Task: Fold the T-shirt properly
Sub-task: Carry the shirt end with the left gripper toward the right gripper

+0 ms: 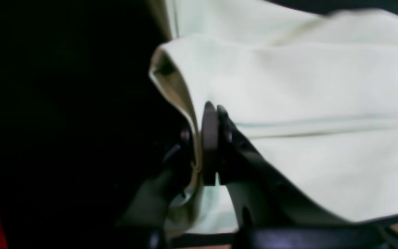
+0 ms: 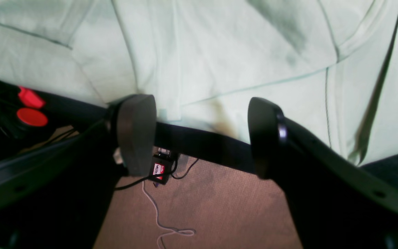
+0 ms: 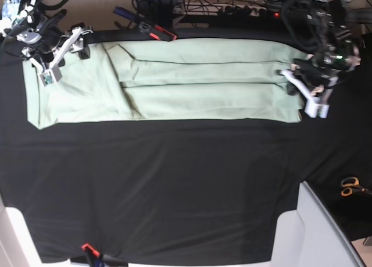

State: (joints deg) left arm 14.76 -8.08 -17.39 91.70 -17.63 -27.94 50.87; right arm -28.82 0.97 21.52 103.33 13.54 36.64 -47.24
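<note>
The pale mint-green T-shirt (image 3: 174, 86) lies as a long band, folded lengthwise, across the far part of the black table covering (image 3: 174, 185). At its right end in the base view, my left gripper (image 3: 290, 81) is shut on the T-shirt's edge. In the left wrist view the cloth (image 1: 288, 86) is pinched between the dark fingers (image 1: 210, 138) and bulges up to their right. My right gripper (image 2: 200, 138) stands open at the table's far left edge. Its two pads (image 2: 136, 135) are wide apart and hold nothing. The T-shirt (image 2: 219, 52) lies just beyond them.
Orange-handled scissors (image 3: 349, 186) lie at the right. Red-and-black clamps (image 3: 157, 32) grip the covering's far edge, and another (image 3: 88, 248) grips the near edge. Red buttons (image 2: 31, 117) and loose cables (image 2: 164, 221) show below the table edge. A pale panel (image 3: 325, 232) stands at bottom right.
</note>
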